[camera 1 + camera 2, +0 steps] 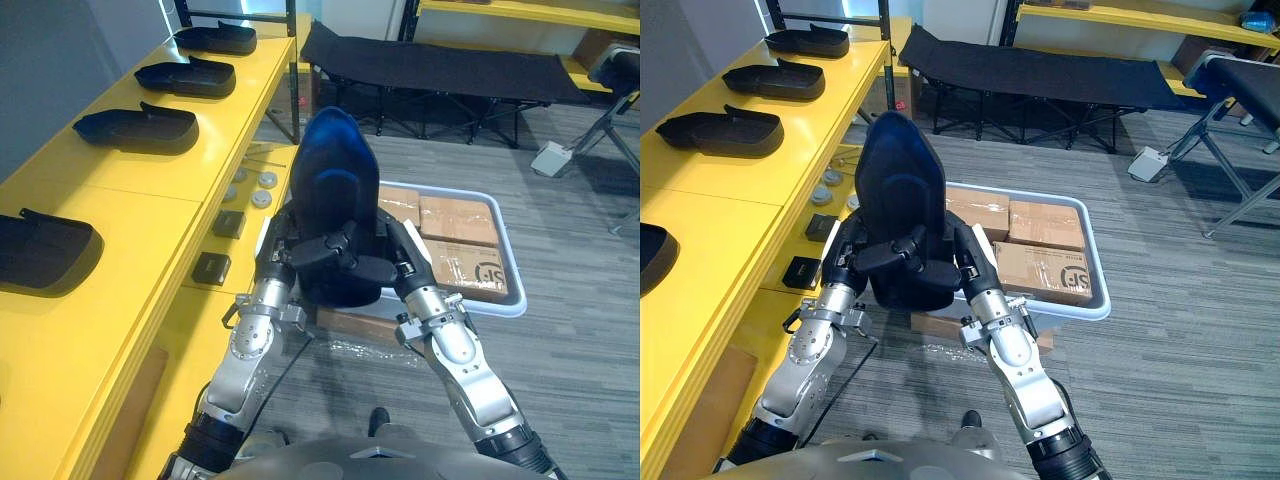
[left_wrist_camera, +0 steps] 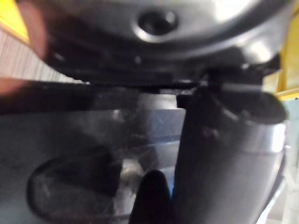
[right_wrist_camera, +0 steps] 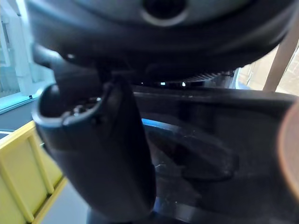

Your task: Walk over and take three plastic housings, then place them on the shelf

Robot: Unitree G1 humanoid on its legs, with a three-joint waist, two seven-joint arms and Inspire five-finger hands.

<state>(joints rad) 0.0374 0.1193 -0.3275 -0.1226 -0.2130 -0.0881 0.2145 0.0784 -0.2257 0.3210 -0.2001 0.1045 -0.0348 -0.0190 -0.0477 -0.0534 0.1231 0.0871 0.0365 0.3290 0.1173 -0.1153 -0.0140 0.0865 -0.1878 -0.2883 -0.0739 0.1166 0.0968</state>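
— Grey striped carpet (image 1: 1180, 330) is covering the floor. A long yellow desk (image 1: 120, 230) is running along the robot's left, and a black folding cot (image 1: 1040, 75) is standing at the back of the room. Any writing?

— One mark only. The nearest box (image 1: 1040, 272) in the white tray (image 1: 1102, 296) is showing a dark printed stamp on its top; I am not reading it off. Nothing else is carrying legible print.

— Counts?

— Cardboard boxes (image 1: 1047, 222) in the tray: three, lying flat and packed side by side. The tray is sitting on the carpet just ahead of the robot. Black housings on the desk: four, lying in a row and spaced apart: near housing (image 1: 45, 250), second housing (image 1: 136, 130), third housing (image 1: 186, 77), far housing (image 1: 215, 38). On the desk's lower ledge, two small black blocks (image 1: 229, 223) and a few round discs (image 1: 262, 199) are lying.

— And the task's thing?

— The held housing (image 1: 902, 170) is standing upright between both hands, over the tray's near left corner and clear of the desk. The left hand (image 1: 845, 262) is gripping its left edge, with the thumb lying across the front. The right hand (image 1: 968, 262) is gripping the right edge the same way. Both wrist views are showing a thumb pressing against the dark shell. Whether it is one shell or a nested stack, I cannot tell.
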